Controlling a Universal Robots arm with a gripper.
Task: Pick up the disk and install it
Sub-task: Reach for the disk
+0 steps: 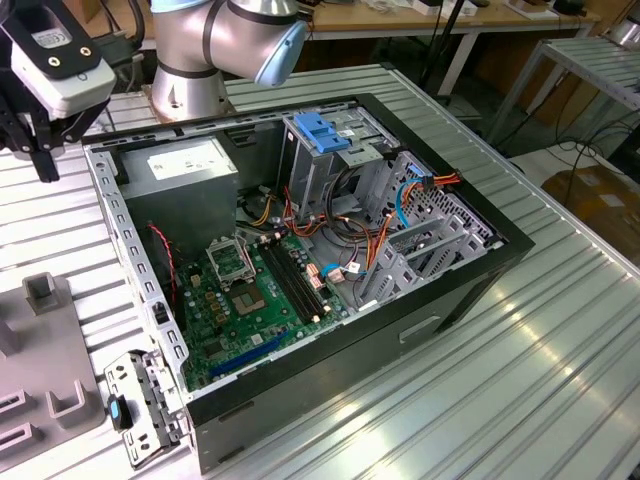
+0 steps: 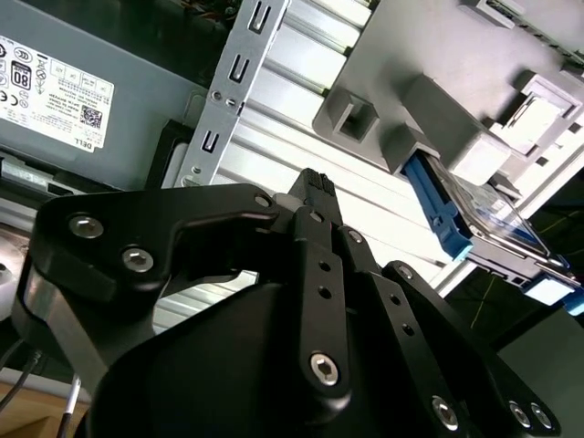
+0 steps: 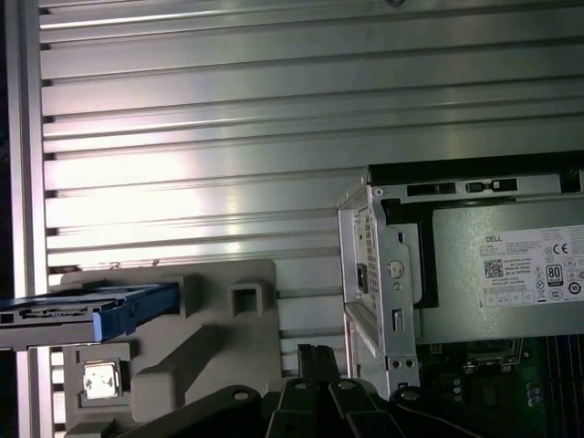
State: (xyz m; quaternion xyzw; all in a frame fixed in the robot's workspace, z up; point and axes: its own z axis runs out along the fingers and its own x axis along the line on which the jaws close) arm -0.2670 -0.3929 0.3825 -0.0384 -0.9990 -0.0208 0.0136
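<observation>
The disk (image 2: 497, 222) is a flat silver-grey drive with a blue side rail. It stands on edge in a slot of a grey holder block (image 2: 429, 64) on the ribbed table. In the first wrist view the disk (image 3: 87, 311) pokes out of the holder (image 3: 219, 328) sideways. My gripper (image 2: 313, 182) hangs above the table between the holder and the open computer case, shut with nothing held and apart from the disk. In the exterior view the gripper (image 1: 43, 160) sits at the far left, outside the case wall.
The open black computer case (image 1: 470, 290) lies on its side on the metal table (image 1: 560, 380). Inside are a grey power-supply box (image 1: 185, 175), a motherboard (image 1: 250, 300), cables and a metal cage with a blue plastic top (image 1: 320, 135). A loose metal bracket (image 1: 145, 400) lies beside the case.
</observation>
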